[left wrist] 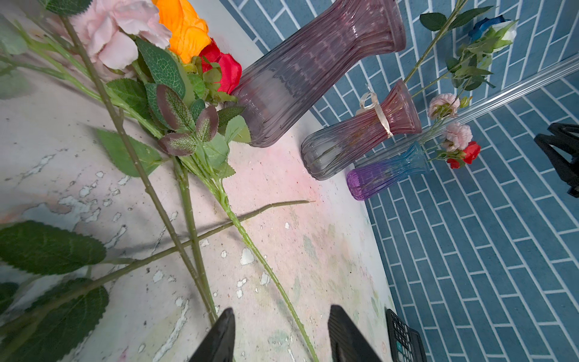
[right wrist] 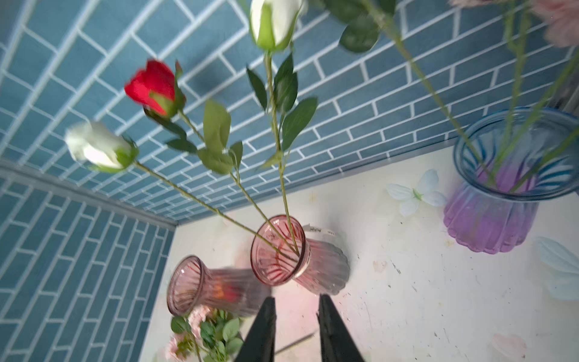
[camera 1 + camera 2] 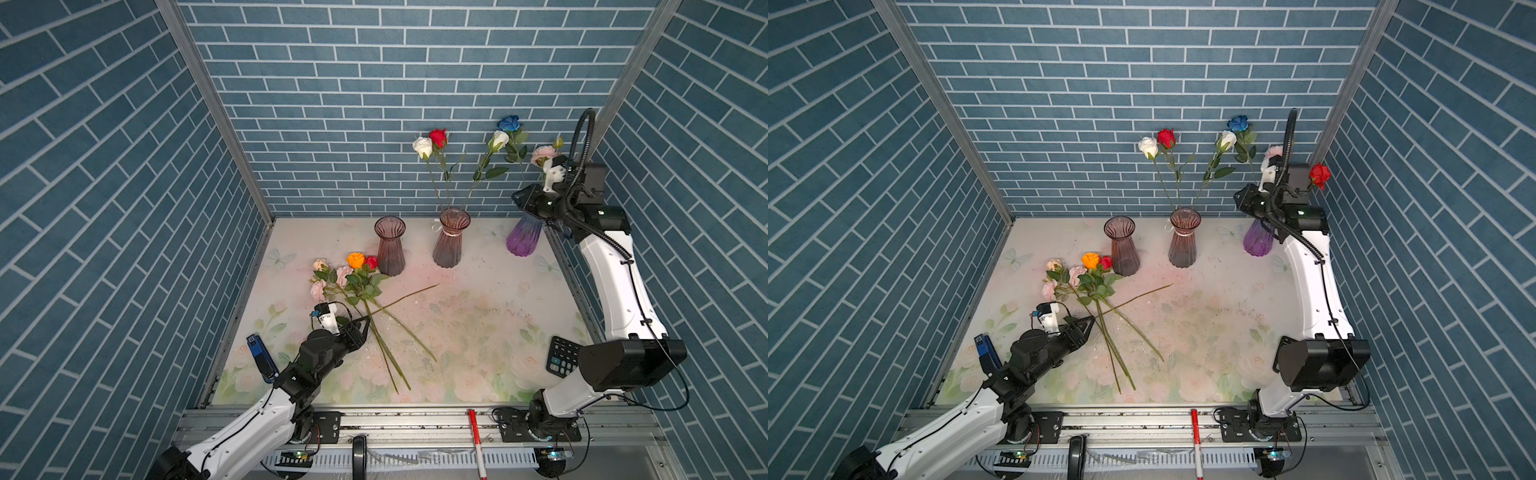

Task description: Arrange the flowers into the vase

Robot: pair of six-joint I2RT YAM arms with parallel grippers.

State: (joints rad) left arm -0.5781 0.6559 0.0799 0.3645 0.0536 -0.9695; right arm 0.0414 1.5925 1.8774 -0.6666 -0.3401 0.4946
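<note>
Several flowers lie in a loose bunch on the table's left, among them an orange rose (image 3: 355, 260) (image 1: 183, 28), a red rose (image 3: 371, 262) and pink peonies (image 3: 344, 274), their stems crossing toward the front. My left gripper (image 3: 365, 322) (image 1: 282, 316) is open low over those stems, and one thin stem (image 1: 291, 308) runs between its jaws untouched. The dark purple vase (image 3: 390, 245) holds nothing. The pink vase (image 3: 451, 239) (image 2: 277, 250) holds two white roses and a red one. A purple and blue vase (image 3: 523, 239) (image 2: 488, 219) holds a blue rose (image 3: 509, 123) and pink peonies (image 3: 544, 153). My right gripper (image 3: 516, 198) (image 2: 296, 301) hangs above it, slightly open and holding nothing.
A black calculator (image 3: 561, 357) (image 1: 404, 338) lies at the table's right front beside my right arm. A red and white pen (image 3: 476, 440) rests on the front metal rail. Blue brick walls close in the back and both sides.
</note>
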